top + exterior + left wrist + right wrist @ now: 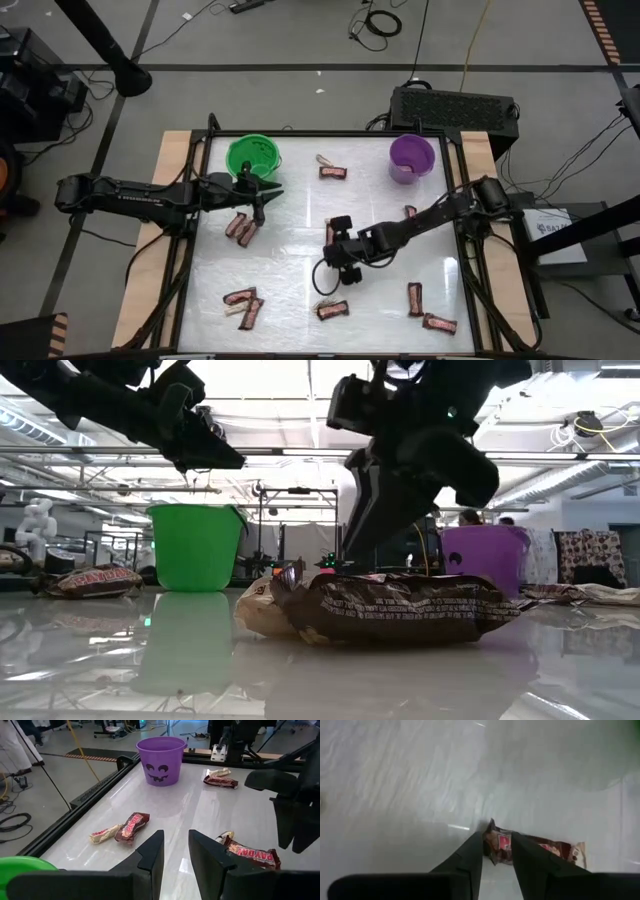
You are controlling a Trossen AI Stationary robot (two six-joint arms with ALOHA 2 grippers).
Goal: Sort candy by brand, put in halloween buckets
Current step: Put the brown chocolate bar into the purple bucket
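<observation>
Sorting under way, most of it still to do: candy lies scattered over the table [290,270], and no piece can be seen inside either bucket from the high view. Green bucket [252,157] sits at the far left of the table, purple bucket [411,158] at the far right, well apart. Right pincer [330,235] is low over the table's middle, working a pick: the right wrist view shows its fingers [470,852] narrowly parted with the end of a red-brown bar [535,847] seen between the tips, the rest of the bar lying flat on the table. The tips are still above the wrapper and do not yet pinch it. Judged step: approach to this bar, pre-grasp. Next move calls for coming down and closing firmly on the wrapper end, lifting clear, then carrying to whichever bucket takes this brand; a grip on the wrapper end alone may slip or let the bar swing. Left pincer [262,203] hangs just beside the green bucket, raised off the table, fingers [152,852] a narrow gap apart and holding nothing; a pair of bars [241,228] lies just below it on the table. Other pieces: one pair near the far edge between the buckets [331,171], several along the near edge [243,304], two at near right [415,298].
</observation>
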